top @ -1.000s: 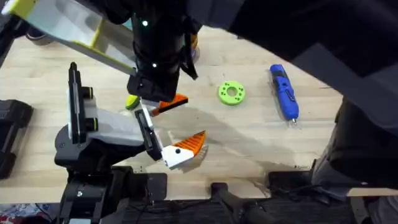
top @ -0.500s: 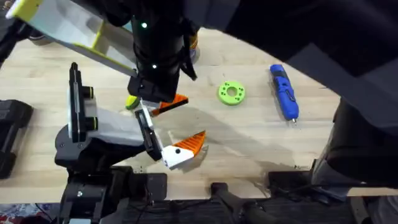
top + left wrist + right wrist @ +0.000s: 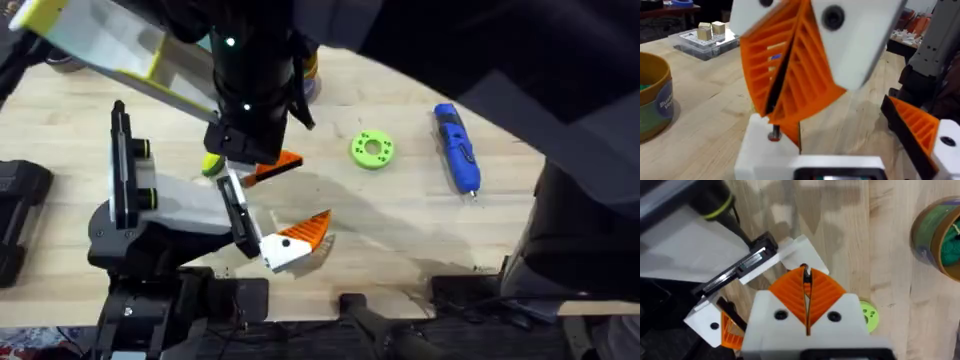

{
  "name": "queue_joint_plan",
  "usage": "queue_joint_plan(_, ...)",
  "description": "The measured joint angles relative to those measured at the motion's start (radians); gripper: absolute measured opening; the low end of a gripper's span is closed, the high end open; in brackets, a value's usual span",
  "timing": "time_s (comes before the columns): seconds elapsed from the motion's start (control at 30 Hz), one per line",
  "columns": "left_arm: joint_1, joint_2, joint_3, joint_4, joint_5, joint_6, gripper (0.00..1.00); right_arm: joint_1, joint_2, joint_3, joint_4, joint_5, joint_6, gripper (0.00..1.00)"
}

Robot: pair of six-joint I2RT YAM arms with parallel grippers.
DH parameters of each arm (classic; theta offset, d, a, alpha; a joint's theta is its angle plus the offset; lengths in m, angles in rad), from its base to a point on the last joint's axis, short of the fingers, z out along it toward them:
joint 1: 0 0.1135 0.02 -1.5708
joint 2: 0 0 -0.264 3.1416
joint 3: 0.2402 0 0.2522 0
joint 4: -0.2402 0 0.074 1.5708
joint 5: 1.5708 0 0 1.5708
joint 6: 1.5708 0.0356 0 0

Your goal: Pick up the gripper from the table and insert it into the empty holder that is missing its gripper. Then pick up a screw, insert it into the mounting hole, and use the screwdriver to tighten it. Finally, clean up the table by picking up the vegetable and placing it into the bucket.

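Observation:
The gripper (image 3: 797, 250), a white base with an orange tip, sits at the end of the black holder (image 3: 747, 262) on the pale grey body (image 3: 170, 205) at my left arm's end. That body's other finger (image 3: 297, 240) stands far from it, so my left gripper (image 3: 298, 195) is open. My right gripper (image 3: 806, 277) hangs right over the white base (image 3: 765, 150), shut on a small dark screw (image 3: 774, 134) that touches the base. The blue screwdriver (image 3: 457, 148) lies at the far right. The yellow-green vegetable (image 3: 867, 316) lies beside the right gripper.
A bright green ring (image 3: 372, 149) lies mid-table. The round bucket (image 3: 940, 235) stands beyond the vegetable. A white and yellow part of my right arm fills the far left corner. A clear tray with wooden blocks (image 3: 707, 37) sits farther back.

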Motion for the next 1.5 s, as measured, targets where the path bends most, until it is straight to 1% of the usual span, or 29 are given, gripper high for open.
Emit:
queue_joint_plan(1.3, 0.0, 0.0, 0.0, 0.0, 0.0, 0.0, 0.986, 0.007, 0.012, 0.0, -0.014, 0.0, 0.0, 0.006)
queue_joint_plan(1.5, 0.0, 0.0, 0.0, 0.0, 0.0, -0.002, 0.987, 0.007, 0.038, 0.0, -0.014, 0.0, 0.0, 0.006)
